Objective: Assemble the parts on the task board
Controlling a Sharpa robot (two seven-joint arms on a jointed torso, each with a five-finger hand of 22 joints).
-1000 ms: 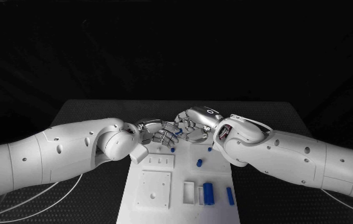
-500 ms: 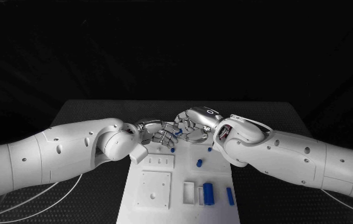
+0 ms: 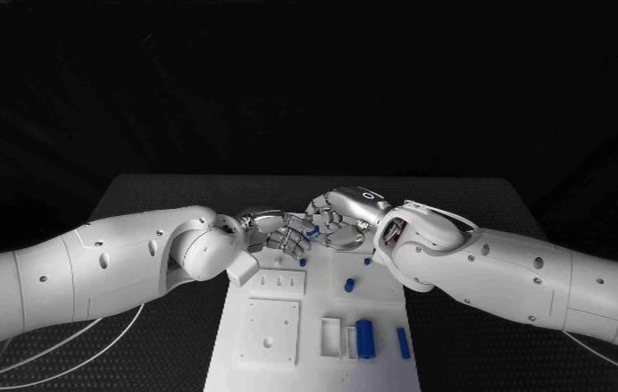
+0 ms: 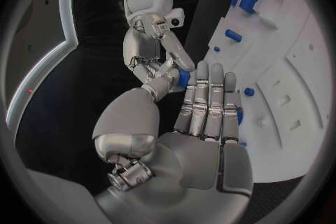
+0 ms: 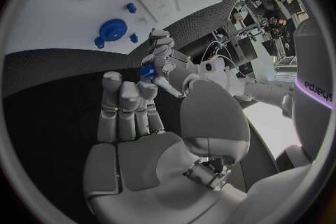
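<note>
A small blue part (image 3: 313, 229) sits between my two hands above the far end of the white task board (image 3: 277, 321). My left hand (image 3: 277, 234) pinches this blue part (image 4: 182, 78) between thumb and a finger. My right hand (image 3: 338, 218) meets it from the other side, and its fingertips close on the same part (image 5: 147, 71). The other fingers of each hand are bent. Further blue parts lie on the board: a short peg (image 3: 347, 284), a thick cylinder (image 3: 364, 338) and a thin rod (image 3: 403, 343).
A round blue part (image 5: 113, 29) with small blue pegs beside it sits on the board's far end. Raised white blocks (image 3: 274, 282) and a white slot piece (image 3: 329, 336) stand on the board. Black table (image 3: 154, 196) lies on both sides.
</note>
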